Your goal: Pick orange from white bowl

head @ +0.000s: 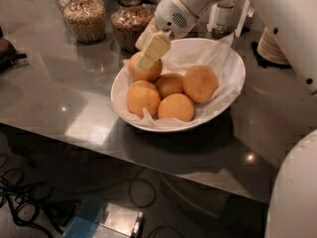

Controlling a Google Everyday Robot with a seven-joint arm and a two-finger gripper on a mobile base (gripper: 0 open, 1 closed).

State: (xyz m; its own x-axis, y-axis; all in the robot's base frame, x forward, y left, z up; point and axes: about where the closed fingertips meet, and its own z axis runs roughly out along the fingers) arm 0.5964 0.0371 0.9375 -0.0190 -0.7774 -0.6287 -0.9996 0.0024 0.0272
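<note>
The white arm reaches down from the top right. Its gripper points down-left, right at the back-left orange in the white bowl on the desk. I cannot tell if it grips.

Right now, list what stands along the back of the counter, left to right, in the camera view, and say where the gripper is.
Jar of grains → second jar → small bottle → stack of dishes. The gripper is in front of these, over the back-left orange in the white bowl.
</note>
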